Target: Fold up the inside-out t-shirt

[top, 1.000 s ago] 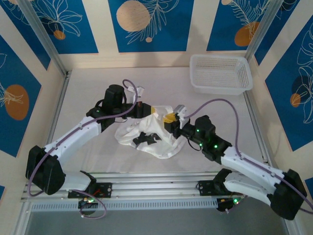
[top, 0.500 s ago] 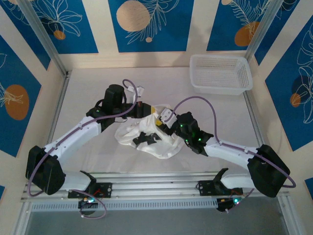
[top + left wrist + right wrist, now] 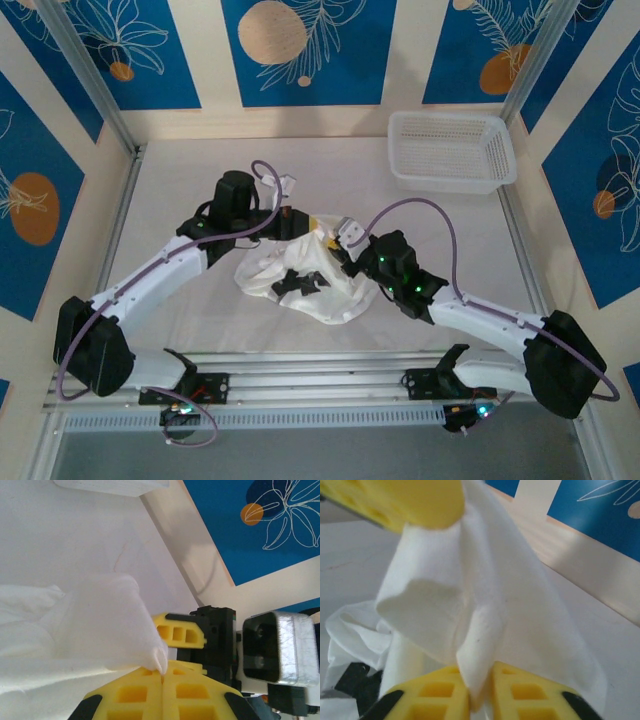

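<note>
The white t-shirt [image 3: 262, 272] lies crumpled in a heap on the table's middle, with dark patches showing in its folds. A peak of it is lifted at the upper right. My left gripper [image 3: 318, 224] is shut on the tip of that peak; in the left wrist view the cloth [image 3: 100, 625] ends between the closed yellow fingers of the gripper [image 3: 163, 672]. My right gripper [image 3: 335, 247] sits right beside it, closing on a fold of the same cloth [image 3: 520, 605], which runs down into the pinch of the gripper [image 3: 479, 692]. The two grippers almost touch.
A white mesh basket [image 3: 450, 150] stands at the back right of the table, apart from the shirt. Metal frame rails [image 3: 300, 365] run along the near edge. Bare white table [image 3: 180, 180] lies to the left and behind the heap.
My right arm has swung left and brought its gripper in against the left gripper at the lifted peak of cloth. The left arm has hardly moved.
</note>
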Available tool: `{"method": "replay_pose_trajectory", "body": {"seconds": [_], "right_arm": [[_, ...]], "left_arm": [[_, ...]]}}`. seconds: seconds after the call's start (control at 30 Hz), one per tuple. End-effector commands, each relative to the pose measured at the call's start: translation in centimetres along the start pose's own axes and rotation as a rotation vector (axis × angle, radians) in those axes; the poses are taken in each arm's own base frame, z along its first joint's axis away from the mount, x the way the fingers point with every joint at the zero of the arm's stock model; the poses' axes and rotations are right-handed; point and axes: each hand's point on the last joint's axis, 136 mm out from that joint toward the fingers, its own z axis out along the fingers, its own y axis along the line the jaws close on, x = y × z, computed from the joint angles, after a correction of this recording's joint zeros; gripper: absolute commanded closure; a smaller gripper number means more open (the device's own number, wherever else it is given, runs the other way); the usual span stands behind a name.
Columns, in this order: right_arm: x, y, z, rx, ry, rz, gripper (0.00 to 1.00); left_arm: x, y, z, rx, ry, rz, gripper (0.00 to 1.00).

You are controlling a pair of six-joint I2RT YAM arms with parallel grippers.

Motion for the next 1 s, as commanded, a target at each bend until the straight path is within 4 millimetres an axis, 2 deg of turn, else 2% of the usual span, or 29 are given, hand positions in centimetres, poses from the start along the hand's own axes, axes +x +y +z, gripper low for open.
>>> {"method": "replay_pose_trajectory", "body": {"seconds": [0.0,0.03,0.13,0.23,0.33,0.37,0.43,0.47,0.57,0.67,0.73,0.83,0.93,0.97], "right_arm": [[1.2,0.4,-0.2,-0.027,0.034,0.035,0.93],[1.3,0.4,-0.2,-0.030,0.038,0.040,0.99],[0.8,0.9,-0.6,-0.068,0.042,0.068,1.00],[-0.4,1.9,-1.9,-0.136,0.040,0.128,1.00],[-2.6,3.9,-4.2,-0.287,-0.022,0.203,1.00],[-3.6,4.9,-5.1,-0.364,-0.053,0.233,1.00],[-4.6,5.4,-6.1,-0.432,-0.084,0.307,1.00],[-4.8,5.3,-6.3,-0.446,-0.086,0.339,1.00],[-4.6,4.4,-6.0,-0.417,-0.073,0.393,1.00],[-4.3,3.1,-5.4,-0.357,-0.055,0.430,1.00],[-4.0,2.3,-5.0,-0.328,-0.041,0.459,1.00],[-3.6,1.4,-4.4,-0.301,-0.013,0.497,1.00],[-3.6,1.3,-4.1,-0.306,-0.010,0.505,1.00],[-3.7,1.4,-4.0,-0.313,-0.011,0.505,1.00]], "left_arm": [[-1.0,-1.1,-0.4,0.027,-0.009,0.048,1.00],[-1.0,-1.1,-0.4,0.025,-0.009,0.052,1.00],[-1.1,-0.1,-1.0,-0.034,-0.012,0.082,1.00],[-1.9,3.6,-1.8,-0.178,-0.024,0.092,1.00],[-2.8,7.2,-1.4,-0.277,-0.009,0.102,1.00],[-3.1,8.1,-0.9,-0.280,-0.004,0.098,1.00],[-3.6,9.2,0.1,-0.282,-0.006,0.084,1.00],[-3.8,9.5,0.5,-0.275,-0.015,0.077,0.93],[-4.5,9.5,0.6,-0.270,-0.049,0.079,0.67],[-4.4,8.5,-0.7,-0.287,-0.059,0.124,0.53],[-3.7,7.7,-1.8,-0.293,-0.059,0.162,0.48],[-1.5,5.7,-3.1,-0.277,-0.047,0.252,0.44],[1.7,3.3,-2.5,-0.237,-0.005,0.394,0.42],[2.6,3.0,-2.1,-0.240,0.010,0.423,0.41]]}}
